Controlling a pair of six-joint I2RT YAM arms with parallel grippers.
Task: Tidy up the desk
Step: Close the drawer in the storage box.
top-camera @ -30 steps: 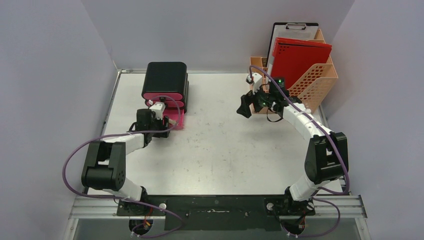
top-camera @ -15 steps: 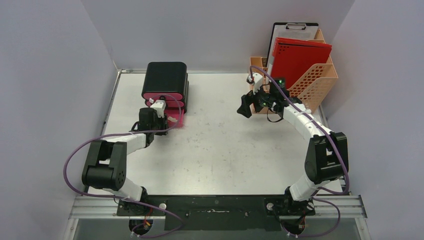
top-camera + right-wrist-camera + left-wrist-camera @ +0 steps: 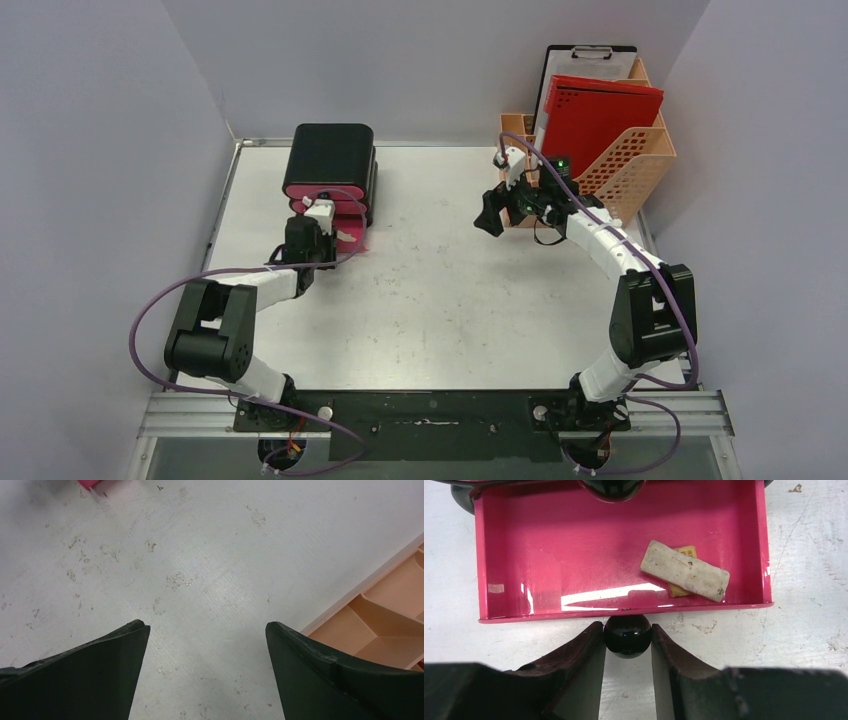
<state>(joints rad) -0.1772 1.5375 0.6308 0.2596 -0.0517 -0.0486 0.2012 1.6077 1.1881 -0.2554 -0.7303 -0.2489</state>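
On the white desk (image 3: 450, 300) a black drawer box (image 3: 330, 160) stands at the back left, with its lowest pink drawer (image 3: 574, 555) pulled out. Inside the drawer lies a grubby white eraser (image 3: 684, 571) on top of a small yellow piece (image 3: 687, 552). My left gripper (image 3: 627, 632) is shut on the drawer's round black knob (image 3: 627, 636), one finger on each side; from above the left gripper (image 3: 322, 222) sits just in front of the box. My right gripper (image 3: 207, 625) hangs open over bare desk (image 3: 200, 555), nothing between its fingers.
An orange perforated file rack (image 3: 625, 165) at the back right holds a red folder (image 3: 600, 110) and a clipboard (image 3: 585, 55). A low orange compartment tray (image 3: 395, 610) lies just right of my right gripper (image 3: 492, 212). Grey walls close in on three sides.
My left jaws have closed in onto the drawer knob, and the left wrist has shifted slightly towards the box. The right arm has stayed still.
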